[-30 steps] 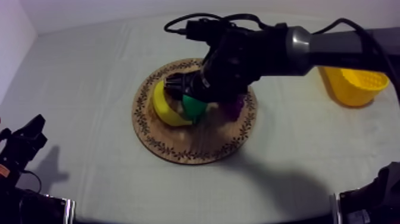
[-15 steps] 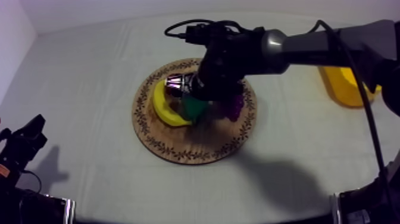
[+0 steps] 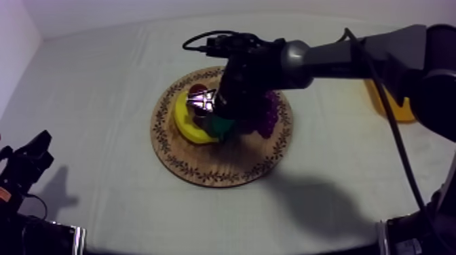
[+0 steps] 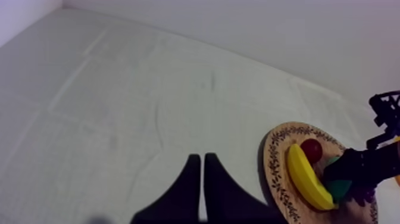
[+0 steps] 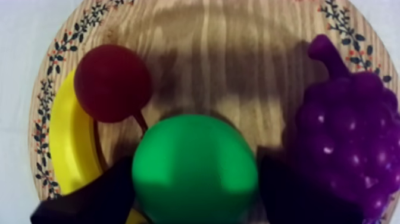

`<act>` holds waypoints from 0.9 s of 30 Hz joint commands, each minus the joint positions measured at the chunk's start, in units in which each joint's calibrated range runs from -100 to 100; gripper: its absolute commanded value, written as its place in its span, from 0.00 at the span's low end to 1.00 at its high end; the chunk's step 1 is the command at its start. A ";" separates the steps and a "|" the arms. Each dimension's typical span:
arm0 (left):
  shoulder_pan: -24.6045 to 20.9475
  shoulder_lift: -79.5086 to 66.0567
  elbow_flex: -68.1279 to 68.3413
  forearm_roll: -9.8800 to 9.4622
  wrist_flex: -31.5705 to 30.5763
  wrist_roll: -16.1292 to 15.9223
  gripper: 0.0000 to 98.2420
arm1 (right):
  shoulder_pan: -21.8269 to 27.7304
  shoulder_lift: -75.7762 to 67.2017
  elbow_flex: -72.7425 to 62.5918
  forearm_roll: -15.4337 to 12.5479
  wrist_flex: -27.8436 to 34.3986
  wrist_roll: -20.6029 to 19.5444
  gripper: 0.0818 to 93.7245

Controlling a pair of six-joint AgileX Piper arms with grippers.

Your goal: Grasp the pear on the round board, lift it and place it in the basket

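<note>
Right tool [image 5: 196,199] straddles pear [image 5: 193,161] with open fingers.

Dim, soft overhead light; faint shadow on grey-white clothed counter [image 3: 319,207] beneath black right arm [image 3: 339,54], another across round wooden board [image 5: 208,65].

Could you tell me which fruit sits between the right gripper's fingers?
The green pear; the banana, grapes and small red fruit lie outside the fingers.
</note>
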 commanded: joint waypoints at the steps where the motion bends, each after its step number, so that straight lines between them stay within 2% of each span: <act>1: 0.01 0.00 0.02 -0.02 0.01 -0.02 0.00 | -0.02 0.32 -0.11 -0.14 0.05 0.15 0.57; 9: 0.01 0.00 0.02 -0.02 0.01 -0.01 0.00 | 0.02 0.64 -0.43 -0.44 0.23 0.68 0.45; 17: 0.01 0.00 0.02 -0.02 0.01 0.00 0.00 | 1.03 -6.10 1.22 0.26 -1.18 1.10 0.43; 22: 0.01 0.00 0.02 -0.02 0.01 -0.01 0.00 | 3.11 -15.87 2.17 2.93 -2.53 1.36 0.41; 27: 0.01 0.00 0.02 -0.02 0.01 -0.02 0.00 | 7.44 -27.62 3.29 6.27 -5.93 3.00 0.39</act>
